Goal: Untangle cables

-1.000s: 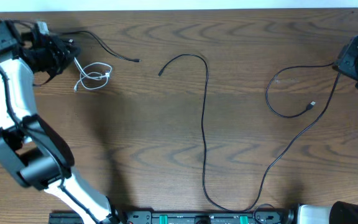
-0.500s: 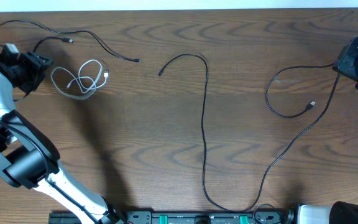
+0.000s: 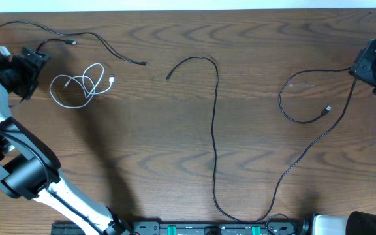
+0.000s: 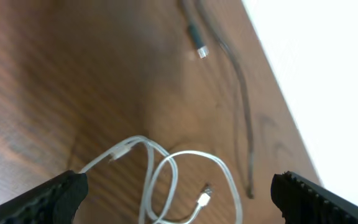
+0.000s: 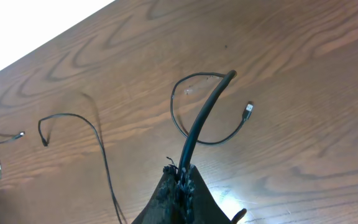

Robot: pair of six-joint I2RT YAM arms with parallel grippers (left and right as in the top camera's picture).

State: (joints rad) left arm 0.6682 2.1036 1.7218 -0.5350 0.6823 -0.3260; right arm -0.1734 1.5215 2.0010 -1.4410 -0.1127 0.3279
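A white cable [image 3: 80, 85] lies in a loose coil on the table at the left, just right of my left gripper [image 3: 35, 70]. In the left wrist view that gripper [image 4: 179, 200] is open, and the white cable [image 4: 166, 163] lies on the wood below, between its fingers and apart from them. A thin black cable [image 3: 103, 44] runs along the far left edge. A long black cable [image 3: 215, 130] snakes across the middle to my right gripper [image 3: 369, 65]. That gripper [image 5: 182, 178] is shut on this black cable [image 5: 205, 112], which loops to a small plug [image 5: 248, 109].
The wooden table's far edge [image 3: 188, 12] meets a white surface. A black rail with green parts [image 3: 207, 228] runs along the near edge. My left arm's white links [image 3: 18, 163] cross the near left corner.
My left gripper opened and let go of the white cable, which spread out on the table. The left arm drew back to the left. The right arm has not moved.
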